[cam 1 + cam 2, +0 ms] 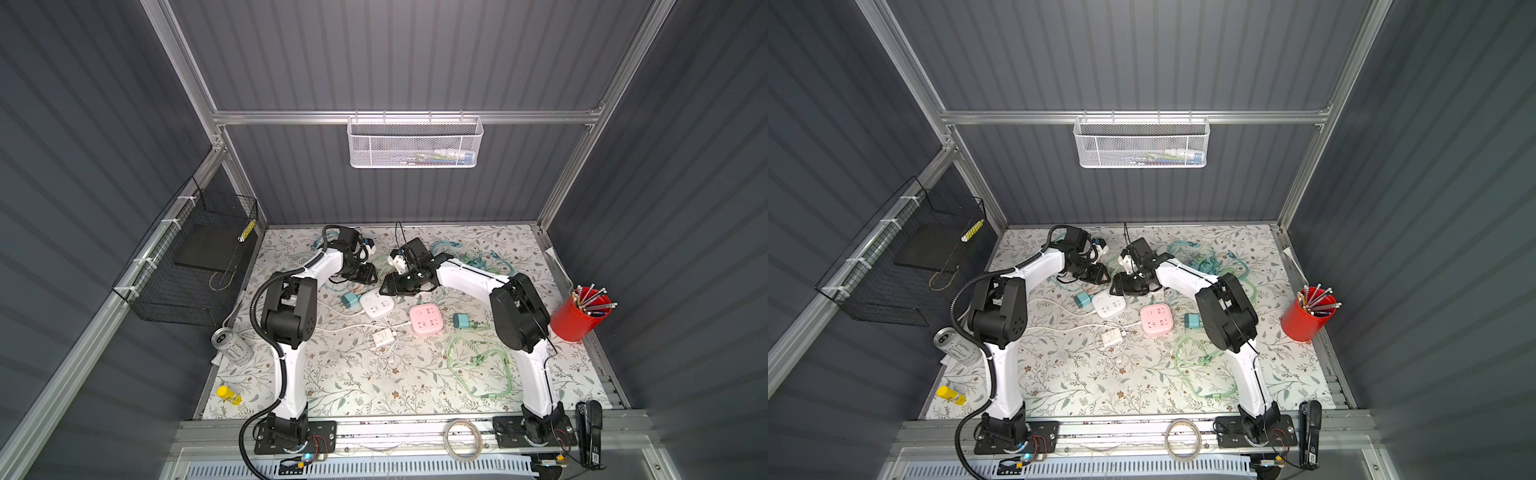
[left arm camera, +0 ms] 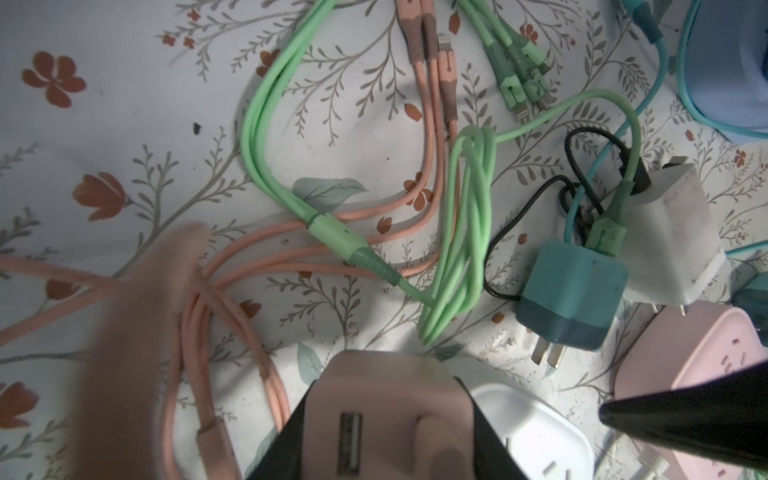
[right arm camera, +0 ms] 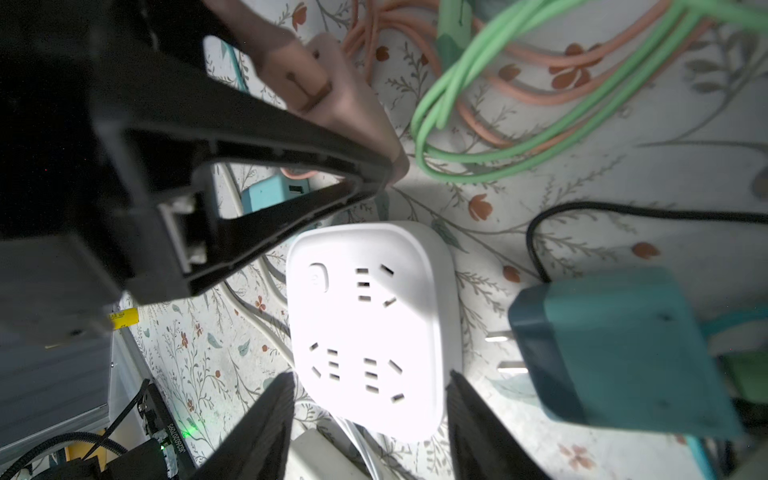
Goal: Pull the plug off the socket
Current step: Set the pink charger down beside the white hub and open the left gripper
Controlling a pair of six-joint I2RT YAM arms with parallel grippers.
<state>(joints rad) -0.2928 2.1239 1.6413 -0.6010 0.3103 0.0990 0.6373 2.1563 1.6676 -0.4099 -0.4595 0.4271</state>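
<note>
Left wrist view: the left gripper [image 2: 388, 409] has its fingers [image 2: 276, 451] pinching the plug [image 2: 374, 382] across its two flat sides, USB port facing the camera and the pink cable [image 2: 232, 349] trailing off loose. In the right wrist view the plug [image 3: 332, 87] hangs clear of the socket [image 3: 365, 316], whose holes all stand empty, so I judge it pulled free. There the right gripper [image 3: 371, 374] has its fingers [image 3: 266, 424] spread to either side of the socket's end; I cannot tell whether they press on it. In a top view the socket [image 1: 377, 304] lies mid-table, with the left gripper [image 1: 366, 275] at eleven o'clock from it, the right gripper [image 1: 392, 287] at one, a teal charger [image 1: 351, 300] just beside it at nine and a pink socket [image 1: 425, 319] near at four. The plug looks like a small, light, hard block of smooth plastic, likely to slip under a weak squeeze. It is best held on the flat flanks, never by the soft cable. The socket seems light too, so it would lift unless braced.
</note>
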